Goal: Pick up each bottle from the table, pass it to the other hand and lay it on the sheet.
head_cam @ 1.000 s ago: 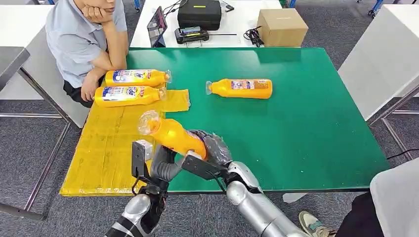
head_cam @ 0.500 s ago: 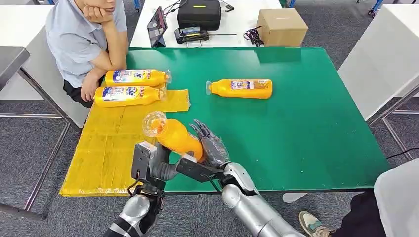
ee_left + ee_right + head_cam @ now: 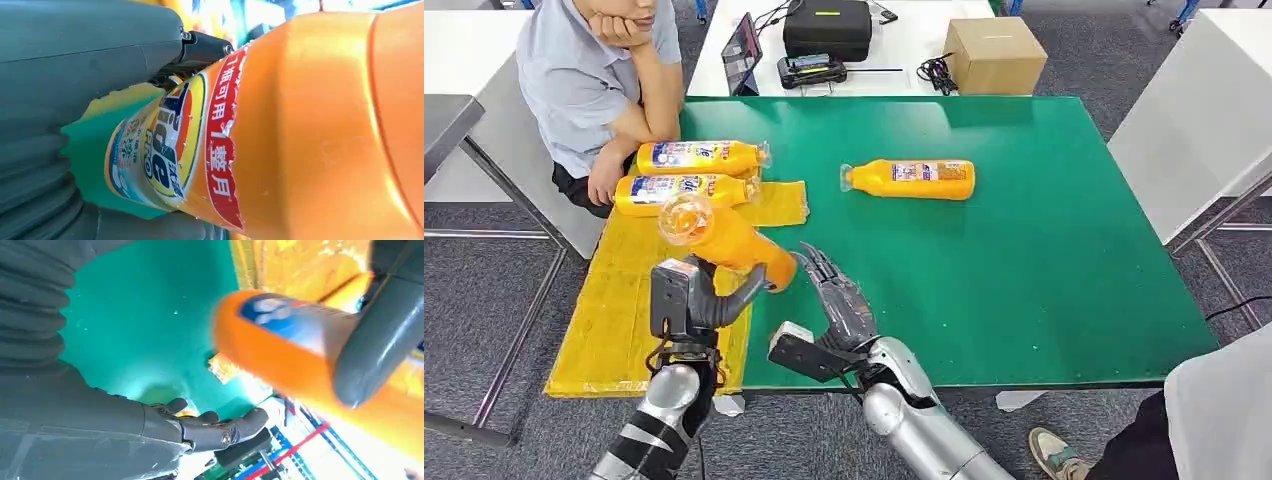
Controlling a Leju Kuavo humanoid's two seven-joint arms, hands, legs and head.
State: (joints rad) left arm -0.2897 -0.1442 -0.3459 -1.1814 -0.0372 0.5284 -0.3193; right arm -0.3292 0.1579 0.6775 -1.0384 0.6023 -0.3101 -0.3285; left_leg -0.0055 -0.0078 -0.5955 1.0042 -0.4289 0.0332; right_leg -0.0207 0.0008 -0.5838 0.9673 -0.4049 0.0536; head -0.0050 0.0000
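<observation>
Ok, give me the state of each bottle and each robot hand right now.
Held bottle: gripped by left robot hand, tilted above the yellow sheet.
Right robot hand: open, holds nothing.
Two bottles: lying at the sheet's far end.
Fourth bottle: lying on green table.

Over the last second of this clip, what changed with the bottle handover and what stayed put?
The right hand moved away from the held bottle and stayed open; the left hand now grips it alone and has carried it leftward over the yellow sheet. The two bottles on the sheet and the bottle on the green table stayed where they were.
</observation>
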